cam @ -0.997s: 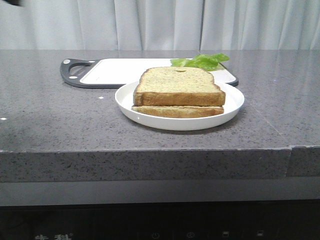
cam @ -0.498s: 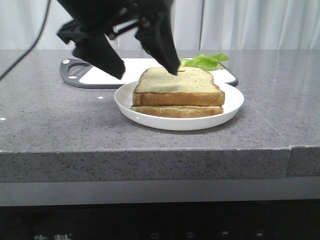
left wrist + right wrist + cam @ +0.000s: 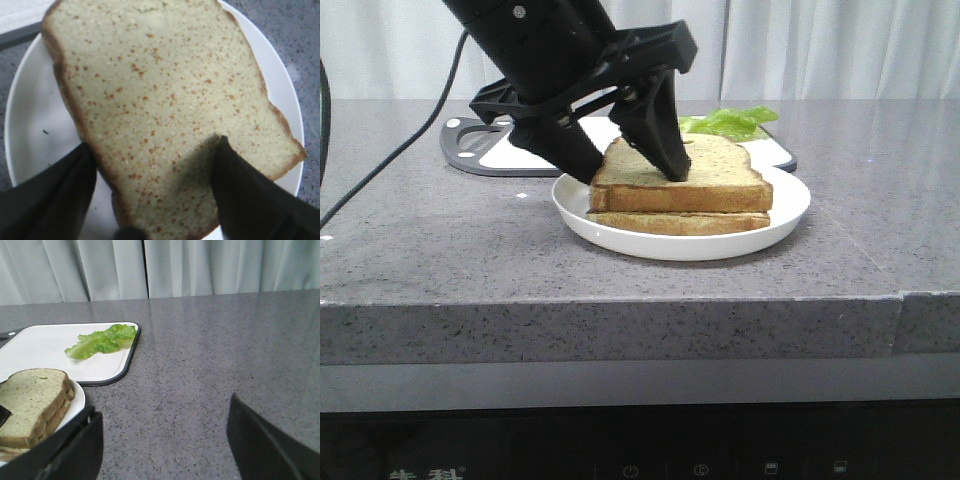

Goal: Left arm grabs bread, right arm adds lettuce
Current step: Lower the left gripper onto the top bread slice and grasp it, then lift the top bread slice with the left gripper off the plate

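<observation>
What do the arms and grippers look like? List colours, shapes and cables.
Left gripper: matte black, two wedge-shaped fingers tapering to blunt tips, angular black bracket above, a small silver screw, a black cable trailing left. Right gripper: only two black, flat tapered fingertips show. No markings visible.

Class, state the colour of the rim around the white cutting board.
The cutting board's rim is black, clearest in the right wrist view.

front view faces forward, table-level; left wrist looks closely down on bread (image 3: 165, 110); right wrist looks out across the table.
</observation>
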`<action>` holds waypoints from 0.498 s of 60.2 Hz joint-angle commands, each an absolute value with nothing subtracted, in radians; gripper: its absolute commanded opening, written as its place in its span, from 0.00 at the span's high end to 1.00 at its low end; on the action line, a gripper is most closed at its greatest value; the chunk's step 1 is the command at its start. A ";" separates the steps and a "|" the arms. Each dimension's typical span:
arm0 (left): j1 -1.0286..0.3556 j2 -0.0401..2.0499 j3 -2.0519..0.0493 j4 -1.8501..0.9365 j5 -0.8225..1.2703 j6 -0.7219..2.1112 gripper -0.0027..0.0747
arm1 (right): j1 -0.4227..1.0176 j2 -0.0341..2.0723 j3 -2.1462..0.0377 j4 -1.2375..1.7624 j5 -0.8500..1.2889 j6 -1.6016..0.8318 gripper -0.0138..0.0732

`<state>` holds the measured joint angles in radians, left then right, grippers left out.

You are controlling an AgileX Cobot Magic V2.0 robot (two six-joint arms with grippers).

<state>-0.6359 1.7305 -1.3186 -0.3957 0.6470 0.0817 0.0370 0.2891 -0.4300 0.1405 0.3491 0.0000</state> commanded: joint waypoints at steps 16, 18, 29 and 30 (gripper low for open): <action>-0.639 1.695 -1.348 -0.403 0.621 0.080 0.95 | 0.032 0.307 -0.464 0.129 0.272 -0.006 0.22; -0.639 1.693 -1.348 -0.403 0.621 0.078 0.99 | 0.032 0.307 -0.464 0.129 0.272 -0.006 0.22; -0.637 1.663 -1.348 -0.403 0.619 0.076 0.99 | 0.032 0.307 -0.464 0.129 0.272 -0.006 0.22; -0.637 1.658 -1.348 -0.406 0.619 0.076 0.99 | 0.032 0.307 -0.464 0.129 0.272 -0.006 0.22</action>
